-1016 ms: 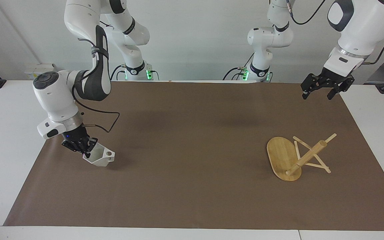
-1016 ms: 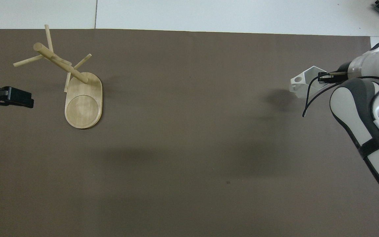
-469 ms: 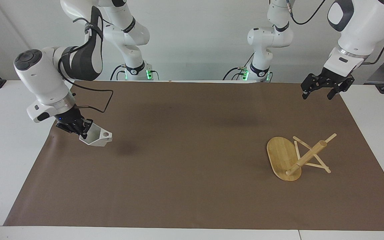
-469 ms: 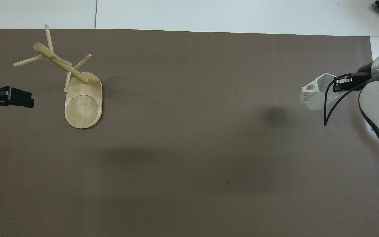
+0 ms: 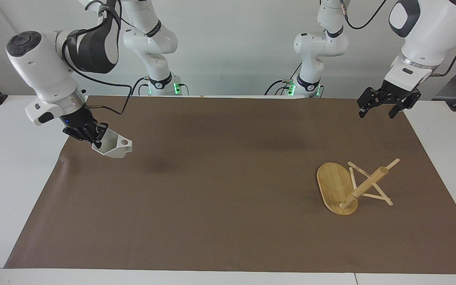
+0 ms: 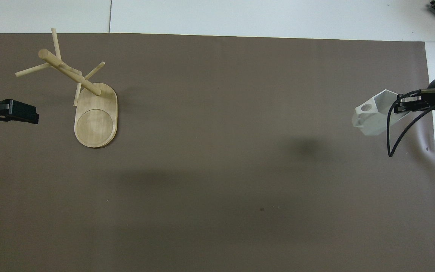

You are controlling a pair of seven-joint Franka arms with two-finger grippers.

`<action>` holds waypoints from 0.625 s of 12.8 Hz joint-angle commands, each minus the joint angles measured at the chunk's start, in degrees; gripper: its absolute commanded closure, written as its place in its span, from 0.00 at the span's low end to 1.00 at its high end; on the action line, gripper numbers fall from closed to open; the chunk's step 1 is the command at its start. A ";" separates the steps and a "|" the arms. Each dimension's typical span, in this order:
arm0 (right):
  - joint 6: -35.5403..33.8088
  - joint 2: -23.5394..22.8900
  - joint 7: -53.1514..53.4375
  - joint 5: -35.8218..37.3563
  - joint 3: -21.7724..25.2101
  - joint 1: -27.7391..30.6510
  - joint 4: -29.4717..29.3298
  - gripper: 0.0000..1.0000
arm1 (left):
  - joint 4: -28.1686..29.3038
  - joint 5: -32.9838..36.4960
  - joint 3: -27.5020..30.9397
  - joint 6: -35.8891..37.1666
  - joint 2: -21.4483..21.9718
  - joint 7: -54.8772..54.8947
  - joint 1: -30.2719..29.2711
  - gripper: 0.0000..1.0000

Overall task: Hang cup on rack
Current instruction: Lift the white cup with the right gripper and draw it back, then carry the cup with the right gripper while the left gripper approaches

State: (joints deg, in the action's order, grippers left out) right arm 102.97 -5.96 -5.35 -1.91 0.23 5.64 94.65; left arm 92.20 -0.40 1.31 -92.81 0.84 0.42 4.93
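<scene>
While airborne over brown mat | cup [image 5: 113, 147] rim pinched in right claw [image 5: 96, 141]

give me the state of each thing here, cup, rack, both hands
cup: lifted off the brown mat, tilted, gripped at its rim
rack: upright on the mat, base flat, nothing hung on it
right hand: shut on the cup, in the air
left hand: open, empty, waits above the mat's corner
brown mat: flat on the table

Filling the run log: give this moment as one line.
right gripper: shut on cup, in air over mat | left gripper: open, waiting | rack: upright | cup: not hung
</scene>
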 commanded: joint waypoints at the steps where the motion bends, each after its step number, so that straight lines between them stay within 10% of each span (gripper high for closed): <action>1: -2.42 1.73 -0.37 0.33 -0.67 0.60 -0.08 1.00 | 1.05 -0.30 0.28 0.52 1.27 -0.51 0.26 0.00; 8: -8.57 3.76 -0.37 0.33 -0.84 0.60 -0.96 1.00 | 3.06 -0.30 0.36 0.18 2.23 -0.86 0.35 0.00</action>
State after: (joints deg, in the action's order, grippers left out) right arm 96.46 -3.32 -5.35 -1.91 0.06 5.63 94.14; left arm 92.38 -0.40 1.18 -92.62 0.91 0.33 5.03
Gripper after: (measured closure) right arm 0.965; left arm 0.000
